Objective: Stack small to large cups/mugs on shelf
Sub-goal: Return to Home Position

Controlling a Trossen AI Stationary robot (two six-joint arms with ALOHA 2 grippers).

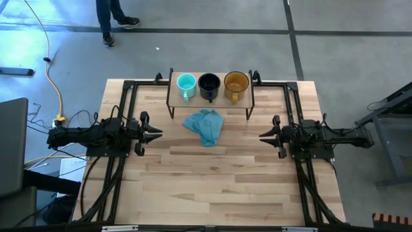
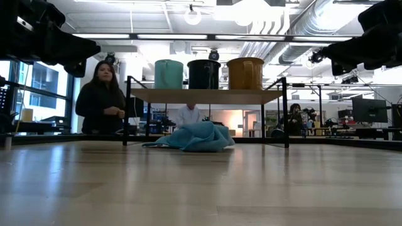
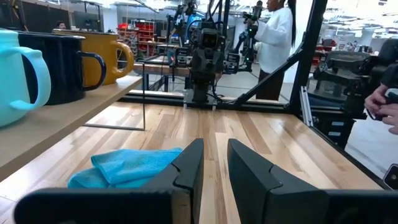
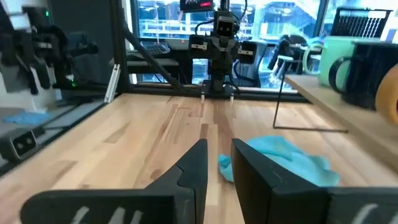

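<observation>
Three mugs stand upright in a row on the small light-wood shelf (image 1: 210, 98) at the table's far side: the teal mug (image 1: 186, 84) toward the left, the black mug (image 1: 209, 84) in the middle, the amber-yellow mug (image 1: 236, 84) toward the right. The low view shows them side by side on the board: teal mug (image 2: 169, 74), black mug (image 2: 204, 74), amber mug (image 2: 245, 73). My left gripper (image 1: 159, 134) hovers at the table's left, my right gripper (image 1: 262, 136) at its right. Both are slightly open, hold nothing and point toward each other.
A crumpled blue-teal cloth (image 1: 205, 125) lies on the table just in front of the shelf, between the two grippers. The near half of the butcher-block table (image 1: 212, 193) is bare wood. A person (image 2: 100, 97) stands beyond the far edge.
</observation>
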